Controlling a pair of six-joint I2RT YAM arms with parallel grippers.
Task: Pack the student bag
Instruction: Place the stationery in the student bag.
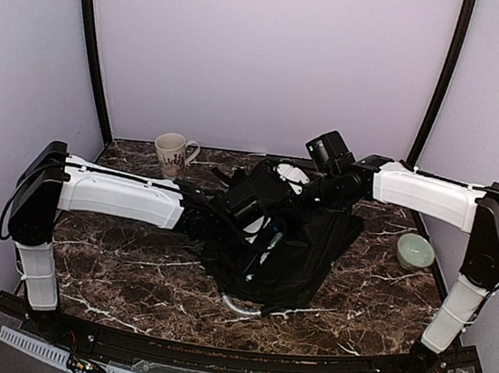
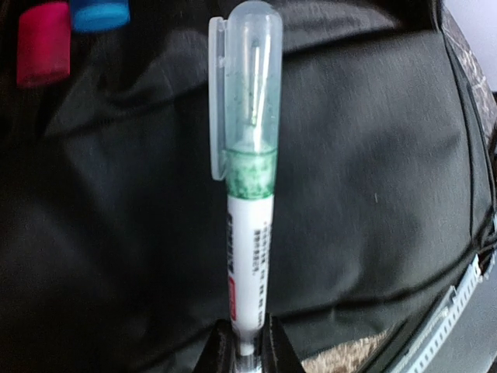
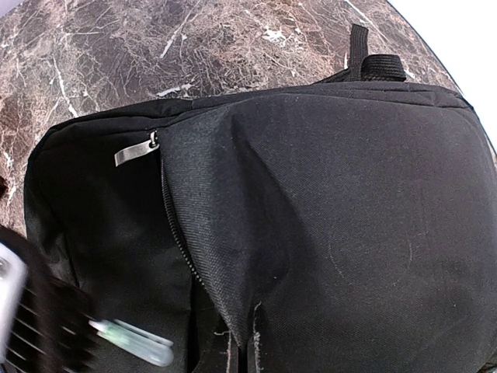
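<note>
The student bag [image 1: 301, 252], a large black backpack, lies in the middle of the table with its grey loop handle [image 1: 239, 305] toward the near edge. My left gripper [image 2: 250, 351] is shut on the lower end of a white marker pen [image 2: 250, 233] with a green band and a clear cap. It holds the pen over the bag's dark fabric [image 2: 365, 179]. My right gripper [image 3: 252, 357] is shut on a pinched fold of the bag's pocket flap [image 3: 225, 233], beside the open zipper and its silver pull [image 3: 136, 150]. The pen's capped end [image 3: 136, 343] shows at the pocket mouth.
A white mug [image 1: 173, 153] stands at the back left, and a pale green bowl [image 1: 415, 250] sits at the right. A white part of my right gripper shows at the back of the bag. A red cap [image 2: 43, 43] and a blue cap [image 2: 99, 14] show past the pen.
</note>
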